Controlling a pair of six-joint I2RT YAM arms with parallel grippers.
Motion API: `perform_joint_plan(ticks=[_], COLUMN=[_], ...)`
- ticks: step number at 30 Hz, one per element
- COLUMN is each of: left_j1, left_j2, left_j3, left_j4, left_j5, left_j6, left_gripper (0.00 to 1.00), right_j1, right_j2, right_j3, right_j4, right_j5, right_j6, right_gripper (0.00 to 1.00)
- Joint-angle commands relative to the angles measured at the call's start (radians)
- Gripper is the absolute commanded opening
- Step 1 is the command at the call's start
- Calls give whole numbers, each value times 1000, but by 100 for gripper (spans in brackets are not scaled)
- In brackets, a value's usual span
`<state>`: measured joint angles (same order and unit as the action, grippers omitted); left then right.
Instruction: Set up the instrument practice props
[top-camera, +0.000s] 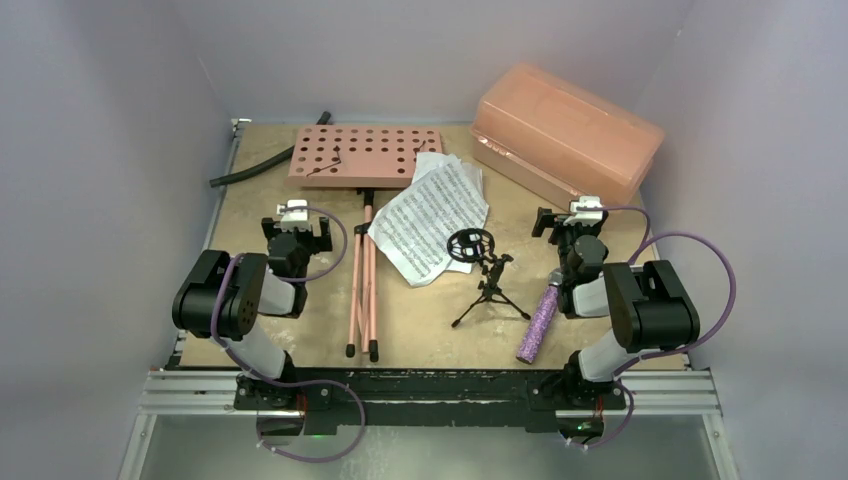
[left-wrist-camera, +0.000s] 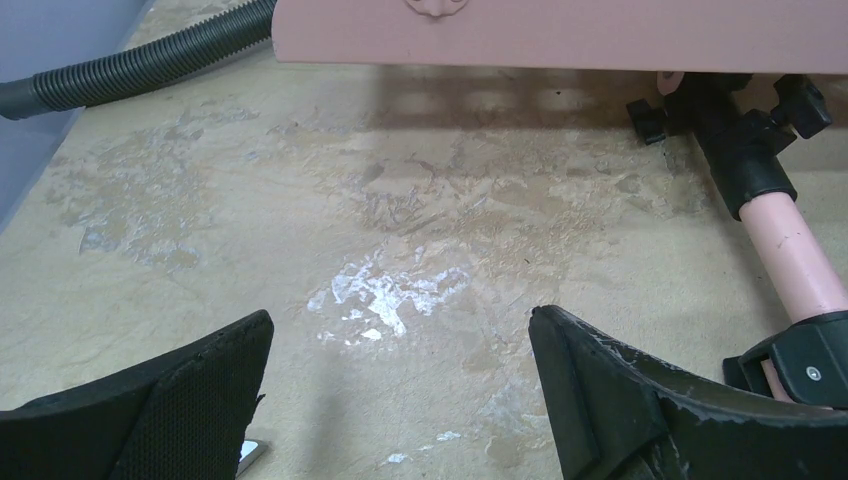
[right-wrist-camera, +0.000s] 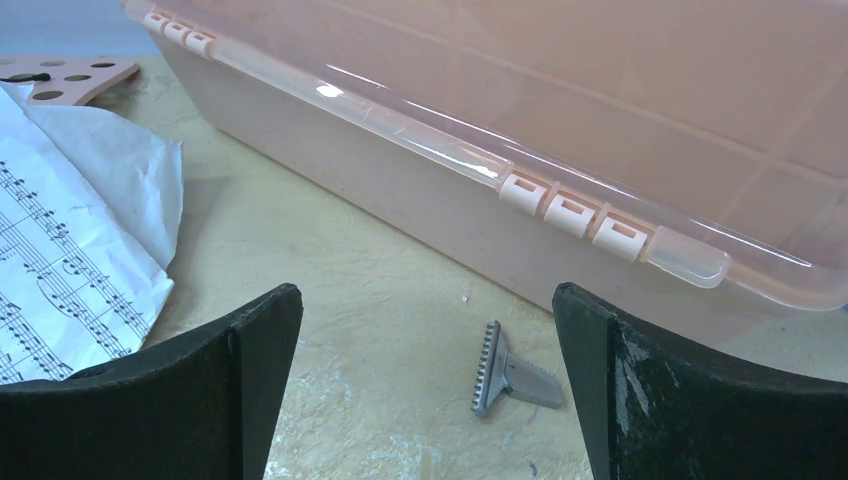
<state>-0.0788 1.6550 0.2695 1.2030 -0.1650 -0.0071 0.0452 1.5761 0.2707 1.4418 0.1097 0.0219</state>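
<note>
purple glitter microphone (top-camera: 537, 322) behind the wide-open right hand (top-camera: 565, 222); left hand (top-camera: 297, 228) wide too

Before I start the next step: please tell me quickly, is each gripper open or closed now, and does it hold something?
Left gripper: open, holding nothing.
Right gripper: open, holding nothing.

One each: music stand (top-camera: 364, 155), microphone (top-camera: 538, 322), mic tripod (top-camera: 488, 285), box (top-camera: 566, 133), hose (top-camera: 262, 168)

Pink music stand (top-camera: 365, 157), dotted with round holes; just right of it, white sheet-music pages (top-camera: 435, 220) lined with black notes. Purple glitter microphone (top-camera: 537, 322). Black mic stand (top-camera: 489, 285). Translucent salmon box (top-camera: 565, 130). Mottled beige worktop (top-camera: 420, 325).
</note>
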Motion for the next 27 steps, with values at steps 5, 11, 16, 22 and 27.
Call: perform_joint_plan(ticks=[5, 11, 16, 22, 27], left_j1=[7, 6, 6, 6, 7], left_j2=[2, 1, -120, -276, -393], left_j3=[16, 16, 90, 323, 340], left_j4=[35, 36, -206, -731, -789], left_j5=[-6, -6, -77, -52, -81], left_j6=[-14, -14, -44, -174, -332], left_gripper=[99, 99, 99, 99, 100], right_j1=[-1, 1, 2, 7, 8], right_j2=[-11, -11, -32, -231, -339], right_j3=[11, 13, 6, 244, 417], right_j4=[41, 41, 66, -523, -833], right_j5=[1, 2, 10, -58, -87], right_j6=[-13, -14, -35, -33, 73], right_gripper=[98, 98, 98, 98, 98])
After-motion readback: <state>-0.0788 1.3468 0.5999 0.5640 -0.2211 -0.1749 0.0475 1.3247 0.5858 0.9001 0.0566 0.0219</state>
